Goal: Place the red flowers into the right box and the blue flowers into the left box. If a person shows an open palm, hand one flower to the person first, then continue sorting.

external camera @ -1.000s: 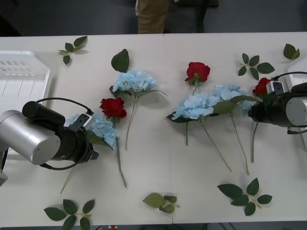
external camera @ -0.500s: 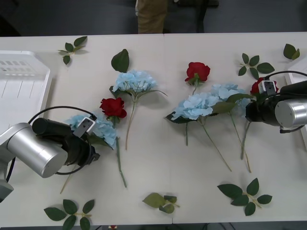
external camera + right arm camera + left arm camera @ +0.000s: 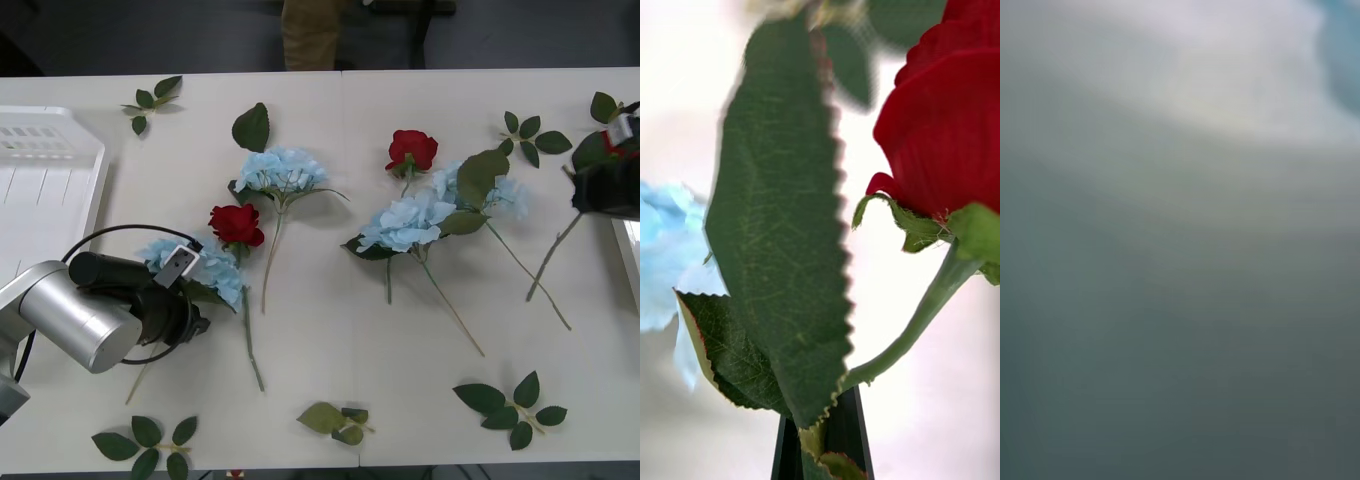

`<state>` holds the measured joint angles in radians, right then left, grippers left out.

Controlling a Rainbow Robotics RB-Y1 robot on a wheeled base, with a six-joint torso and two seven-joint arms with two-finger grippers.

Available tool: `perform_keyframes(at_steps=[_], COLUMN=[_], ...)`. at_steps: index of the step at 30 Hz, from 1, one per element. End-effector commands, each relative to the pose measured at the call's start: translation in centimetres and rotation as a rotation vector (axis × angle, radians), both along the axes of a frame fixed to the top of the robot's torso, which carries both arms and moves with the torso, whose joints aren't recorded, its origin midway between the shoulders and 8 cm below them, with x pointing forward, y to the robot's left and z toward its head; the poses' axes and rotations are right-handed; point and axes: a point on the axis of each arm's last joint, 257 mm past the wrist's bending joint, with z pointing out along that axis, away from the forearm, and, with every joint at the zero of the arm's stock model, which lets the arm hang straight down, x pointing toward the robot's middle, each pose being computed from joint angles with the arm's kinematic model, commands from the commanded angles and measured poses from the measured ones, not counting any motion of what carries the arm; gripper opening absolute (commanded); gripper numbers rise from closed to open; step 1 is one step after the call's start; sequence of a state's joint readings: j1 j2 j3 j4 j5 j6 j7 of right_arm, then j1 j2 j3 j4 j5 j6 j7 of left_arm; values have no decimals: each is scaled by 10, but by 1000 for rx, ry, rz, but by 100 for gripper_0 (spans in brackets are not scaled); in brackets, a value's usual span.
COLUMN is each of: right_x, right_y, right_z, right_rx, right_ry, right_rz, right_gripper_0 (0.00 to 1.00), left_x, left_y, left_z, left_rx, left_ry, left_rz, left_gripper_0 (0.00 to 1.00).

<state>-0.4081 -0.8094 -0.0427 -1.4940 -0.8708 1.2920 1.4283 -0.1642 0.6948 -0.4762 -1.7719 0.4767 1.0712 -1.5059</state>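
Front view: right gripper fingers clamped on a red rose, stem trailing over the surface, near right box | left gripper at blue flower, finger state can't tell | next: probably carry over box, let go.

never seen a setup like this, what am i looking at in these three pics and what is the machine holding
This is a two-armed robot sorting artificial flowers on a white table. The wide picture looks down from above its arms. The two tall pictures come from cameras on its wrists.

The right gripper, at the table's right edge, is shut on a red rose; its wrist picture shows the bloom, stem and a leaf up close. The rose's stem trails back over the table.

The left gripper sits low at a blue flower; its wrist picture is a blur.

Two more red roses, three more blue flowers and loose leaf sprigs lie on the table. The white left box is on the left.
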Motion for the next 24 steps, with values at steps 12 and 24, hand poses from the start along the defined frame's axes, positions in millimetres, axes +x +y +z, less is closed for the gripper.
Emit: perform_keyframes(at_steps=[12,24], right_x=[-28,-41], right_y=[-245,-276], right_z=[84,9], right_rx=[-460,-479], right_ry=[-55,-8], right_rz=[-83,-105], right_gripper_0=[0,0], left_x=[-21,-18], left_y=[36,33], left_z=[7,9], left_rx=[157,147], left_ry=[112,105], left_rz=[-23,-23], left_gripper_0=[32,0])
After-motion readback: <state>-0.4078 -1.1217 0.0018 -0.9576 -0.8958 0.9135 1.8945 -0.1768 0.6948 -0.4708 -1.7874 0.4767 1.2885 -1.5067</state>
